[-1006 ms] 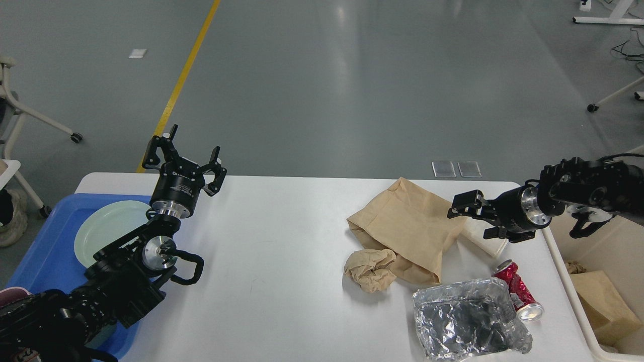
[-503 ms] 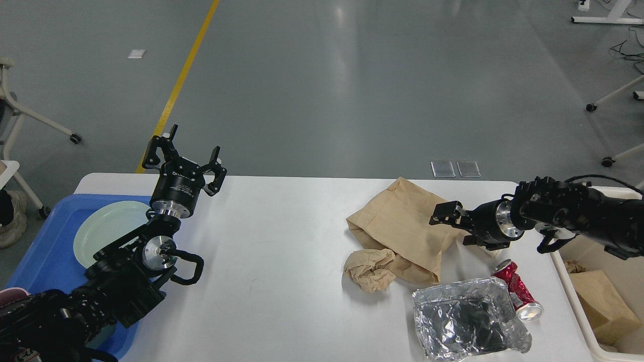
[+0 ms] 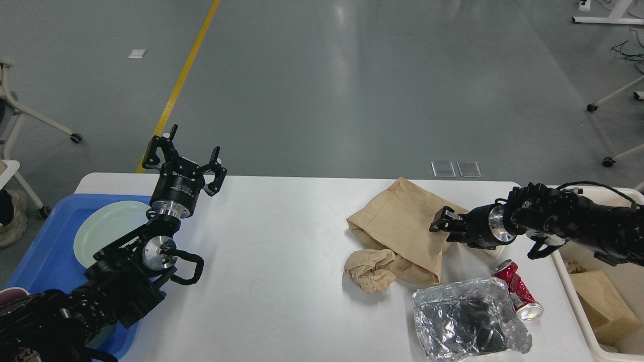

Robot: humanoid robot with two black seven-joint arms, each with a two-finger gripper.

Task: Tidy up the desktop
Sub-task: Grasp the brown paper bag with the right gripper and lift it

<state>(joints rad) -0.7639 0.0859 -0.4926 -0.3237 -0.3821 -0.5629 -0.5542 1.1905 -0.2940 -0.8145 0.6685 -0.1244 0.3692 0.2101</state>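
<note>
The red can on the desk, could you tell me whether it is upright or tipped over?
Tipped over: the red can lies on its side on the desk.

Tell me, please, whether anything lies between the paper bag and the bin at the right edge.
The red can and a napkin lie between the paper bag and the bin, with the right gripper and its arm over the desktop.

Grey glossy floor (image 3: 352,75), yellow line (image 3: 183,75)
</note>
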